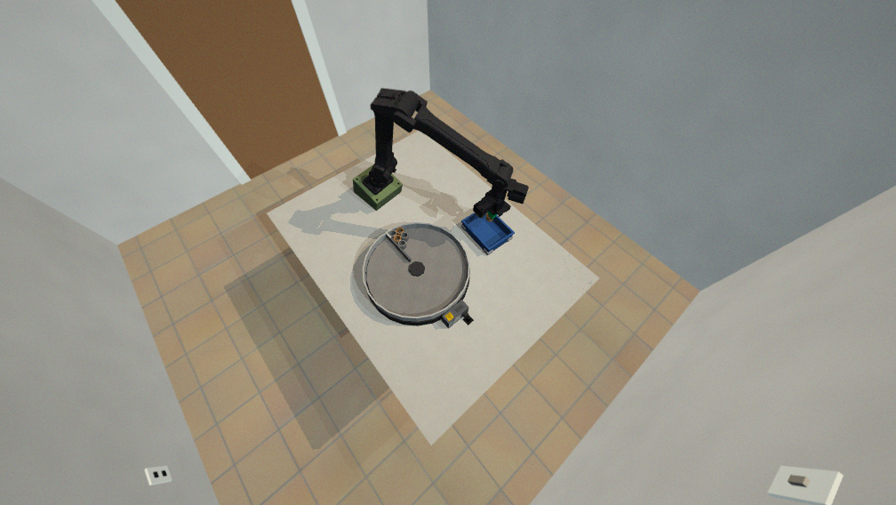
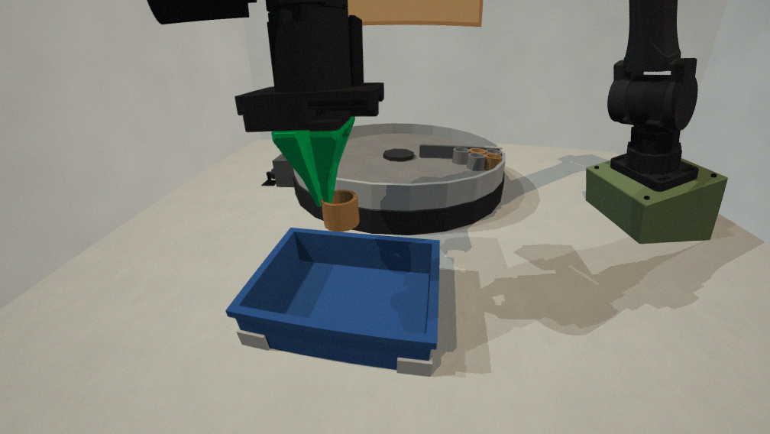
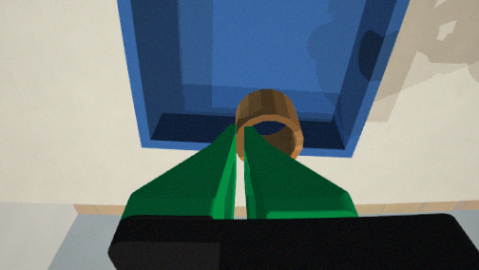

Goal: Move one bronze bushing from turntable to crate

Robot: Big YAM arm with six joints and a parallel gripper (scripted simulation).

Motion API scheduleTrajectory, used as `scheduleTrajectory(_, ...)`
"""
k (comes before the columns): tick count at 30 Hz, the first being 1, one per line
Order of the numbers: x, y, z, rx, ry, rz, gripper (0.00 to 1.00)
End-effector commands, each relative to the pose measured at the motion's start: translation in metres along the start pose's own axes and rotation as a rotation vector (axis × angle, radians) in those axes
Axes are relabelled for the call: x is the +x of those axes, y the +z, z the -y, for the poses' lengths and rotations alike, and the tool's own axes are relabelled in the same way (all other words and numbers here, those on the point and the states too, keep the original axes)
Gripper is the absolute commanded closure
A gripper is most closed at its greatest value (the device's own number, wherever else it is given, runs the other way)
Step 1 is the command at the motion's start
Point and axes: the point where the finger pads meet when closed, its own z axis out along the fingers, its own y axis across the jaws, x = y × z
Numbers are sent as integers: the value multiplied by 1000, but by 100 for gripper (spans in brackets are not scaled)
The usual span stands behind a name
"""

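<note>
My gripper [image 1: 491,217] [image 2: 327,202] [image 3: 239,135] has its green fingers shut on the wall of a bronze bushing [image 2: 341,214] [image 3: 268,103], which hangs from the fingertips with its open end up. In the wrist view the bushing overlaps the lower wall of the blue crate [image 1: 492,234] [image 2: 334,340] [image 3: 139,95]; in the exterior view it shows above the crate's back rim. No bushing shows in the crate. The turntable [image 1: 426,294] [image 2: 463,194] holds two bronze bushings, one of them at the rim [image 2: 492,161], and grey bushings, one of them nearest the bar [image 2: 461,156].
A dark bar [image 1: 398,247] [image 2: 436,151] on the turntable lies beside the bushing cluster. A grey box with a yellow mark [image 1: 454,315] sits at the turntable's edge. The arm's green base [image 1: 377,194] [image 2: 668,215] stands on the same white surface as the crate.
</note>
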Motion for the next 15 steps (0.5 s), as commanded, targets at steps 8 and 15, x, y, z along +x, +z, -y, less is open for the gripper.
scheduleTrajectory(8, 7, -27, -24, -58, 20, -26, 100)
scheduleTrajectory(15, -4, 18, -7, -5, 11, 4, 100)
